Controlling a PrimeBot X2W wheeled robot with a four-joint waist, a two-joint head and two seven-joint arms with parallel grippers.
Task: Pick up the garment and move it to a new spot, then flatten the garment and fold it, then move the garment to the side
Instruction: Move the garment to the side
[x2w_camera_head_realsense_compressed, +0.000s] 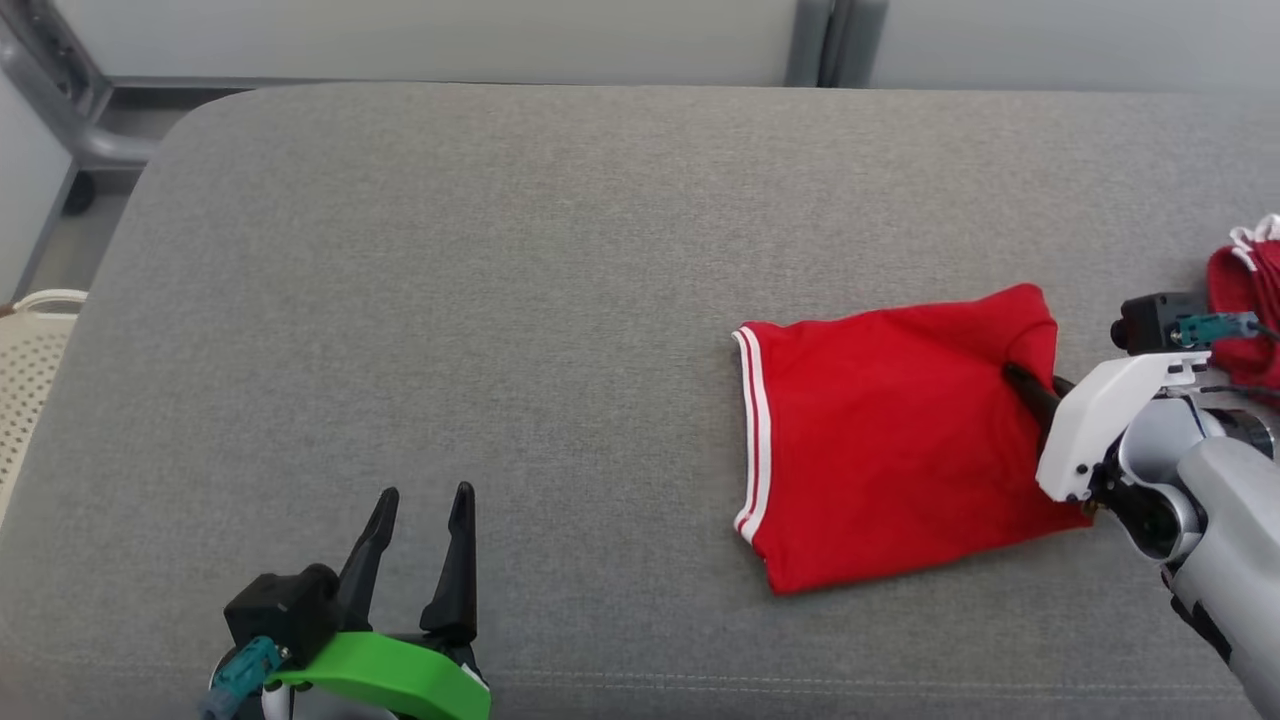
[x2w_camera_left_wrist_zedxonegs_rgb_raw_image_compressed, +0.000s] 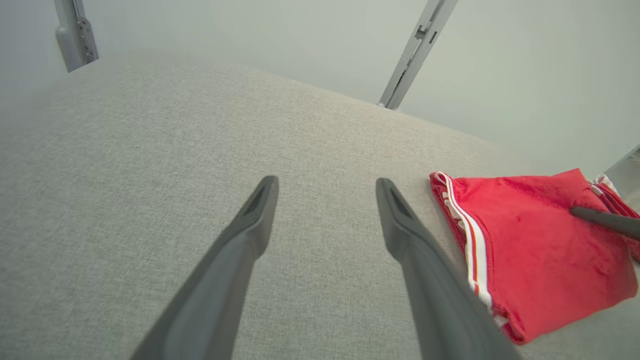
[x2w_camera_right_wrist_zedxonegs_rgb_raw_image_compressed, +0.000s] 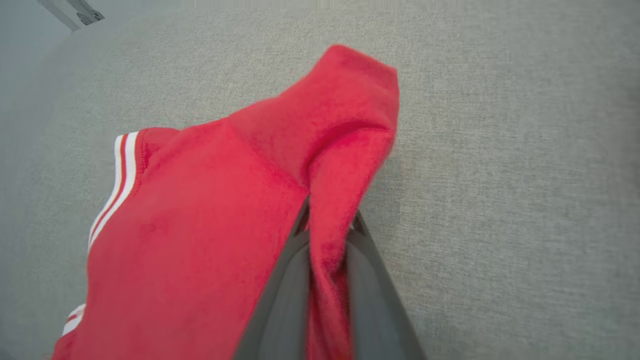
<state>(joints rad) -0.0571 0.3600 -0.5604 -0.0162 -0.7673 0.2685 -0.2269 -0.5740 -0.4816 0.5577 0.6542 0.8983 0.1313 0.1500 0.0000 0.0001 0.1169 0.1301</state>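
**Asker:** Where is the garment?

**Describer:** The red garment (x2w_camera_head_realsense_compressed: 880, 440) lies folded into a rough rectangle on the right half of the grey cushion (x2w_camera_head_realsense_compressed: 500, 250). Its white-striped hem faces the cushion's middle.

**Asker:** What has hold of it?

**Describer:** The right gripper (x2w_camera_right_wrist_zedxonegs_rgb_raw_image_compressed: 331, 217) pinches a raised ridge of cloth between its dark fingers, probably to drag the fold aside. The left gripper (x2w_camera_head_realsense_compressed: 425, 490) hovers wide apart and empty over the cushion's near left edge, seemingly kept clear.

**Asker:** Textures?

**Describer:** Plush, soft red cloth on a coarse woven cushion with rounded corners.
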